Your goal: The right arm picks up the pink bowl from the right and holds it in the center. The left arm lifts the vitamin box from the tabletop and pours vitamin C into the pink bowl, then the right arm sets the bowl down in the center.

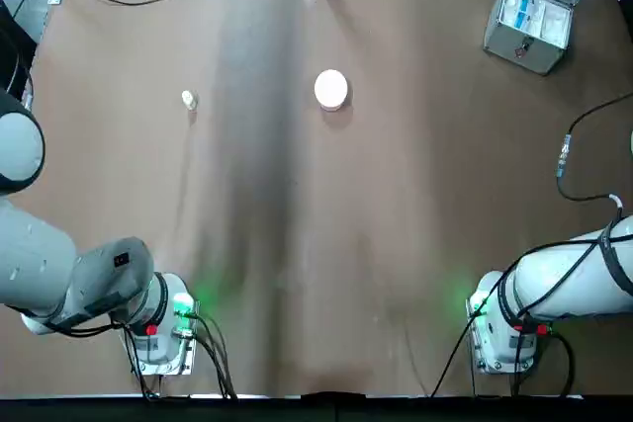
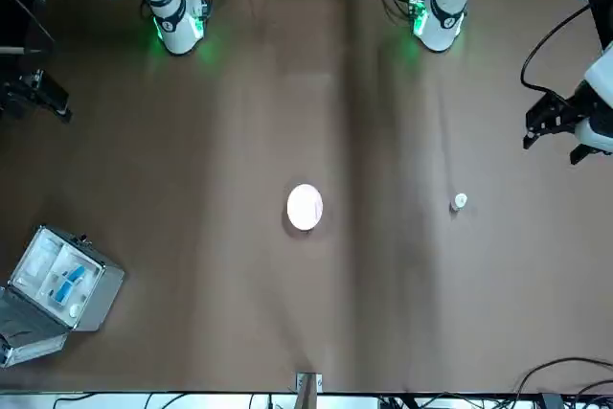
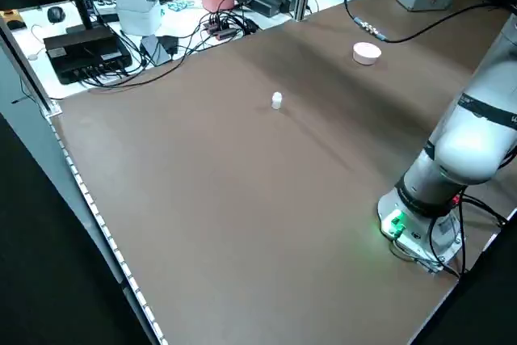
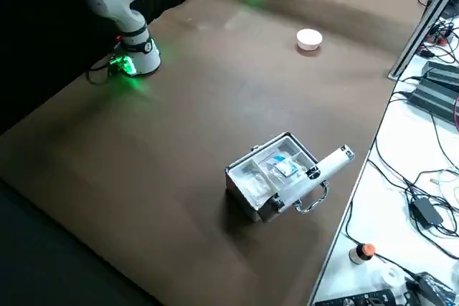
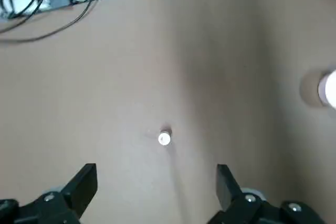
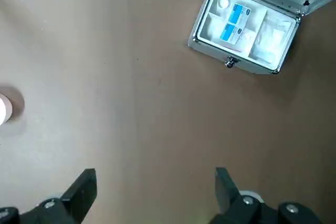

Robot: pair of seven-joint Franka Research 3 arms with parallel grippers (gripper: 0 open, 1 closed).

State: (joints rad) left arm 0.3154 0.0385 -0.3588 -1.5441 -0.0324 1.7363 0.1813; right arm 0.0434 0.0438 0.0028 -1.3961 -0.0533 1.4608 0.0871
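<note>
Both hands hang wide open and empty: left hand (image 5: pixel 157 192), right hand (image 6: pixel 156 195). The pink bowl (image 1: pixel 331 88) sits upper centre on the tabletop (image 1: pixel 297 244), looking light and rigid; its rim seems the likely grip. The vitamin box (image 1: pixel 188 99), upper left, looks tiny and tippy.

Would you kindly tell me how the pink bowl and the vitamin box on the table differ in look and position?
The pink bowl is wide, round and shallow; the vitamin box is far smaller and narrow. The bowl sits near the table's centre line, the box off toward the left arm's side. Both look pale whitish and rest on the tabletop, untouched by either gripper.
</note>
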